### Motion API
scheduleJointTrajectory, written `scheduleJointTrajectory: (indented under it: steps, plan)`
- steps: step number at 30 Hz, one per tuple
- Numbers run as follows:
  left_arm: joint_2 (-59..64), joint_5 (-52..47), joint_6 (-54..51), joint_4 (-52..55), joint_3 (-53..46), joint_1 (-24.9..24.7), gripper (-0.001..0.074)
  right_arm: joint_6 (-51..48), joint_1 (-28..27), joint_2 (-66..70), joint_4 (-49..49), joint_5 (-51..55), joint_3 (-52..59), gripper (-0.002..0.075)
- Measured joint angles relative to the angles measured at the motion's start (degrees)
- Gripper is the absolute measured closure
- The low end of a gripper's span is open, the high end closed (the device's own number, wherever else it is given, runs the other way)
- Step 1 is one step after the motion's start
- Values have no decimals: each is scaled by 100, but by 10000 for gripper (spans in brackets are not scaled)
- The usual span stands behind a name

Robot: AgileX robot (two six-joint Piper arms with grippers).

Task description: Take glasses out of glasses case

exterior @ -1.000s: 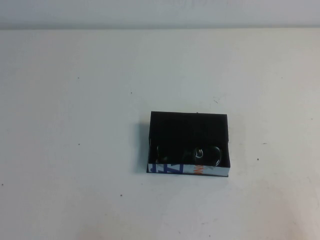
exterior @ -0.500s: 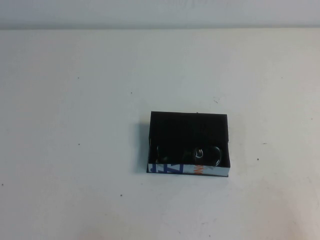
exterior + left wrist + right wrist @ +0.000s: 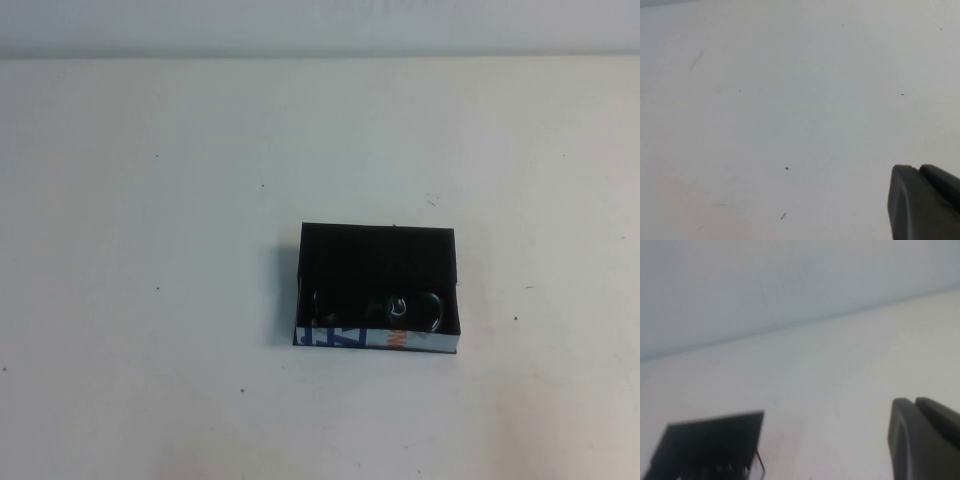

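While the glasses [image 3: 378,306] lie inside the open glasses case [image 3: 378,260] right of frame centre, a reach should drop straight onto the frame's bridge. Right gripper [image 3: 925,440] sits closed, away from the case; left gripper [image 3: 922,202] hangs over bare table [image 3: 150,250], its fingers closed too.

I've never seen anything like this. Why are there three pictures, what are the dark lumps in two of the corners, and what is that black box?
It is a robot with two arms at a white table. One picture comes from a raised camera looking down; neither arm reaches into it. The other two come from cameras on the arms' wrists. The dark lump in each is part of that arm's own gripper: the left gripper over bare table, the right gripper shut and off to one side of the box. Neither holds anything. The black box is an open glasses case with a printed white side. The glasses lie inside it, by that side, not yet taken out.
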State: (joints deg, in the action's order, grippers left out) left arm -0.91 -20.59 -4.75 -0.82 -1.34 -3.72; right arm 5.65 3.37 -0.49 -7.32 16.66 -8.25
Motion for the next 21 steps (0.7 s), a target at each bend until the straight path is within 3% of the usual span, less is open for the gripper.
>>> scheduleJointTrajectory:
  steps: [8, 13, 16, 21]
  plan:
    - [0, 0, 0, 0, 0, 0, 739, 0, 0, 862, 159, 302, -1707, 744]
    - [0, 0, 0, 0, 0, 0, 739, -254, 0, 2084, 181, 297, -2068, 744]
    - [0, 0, 0, 0, 0, 0, 739, -1132, 120, 2875, 29, 520, -2402, 744]
    - [0, 0, 0, 0, 0, 0, 739, -2983, 853, 4329, -254, 1381, -3442, 744]
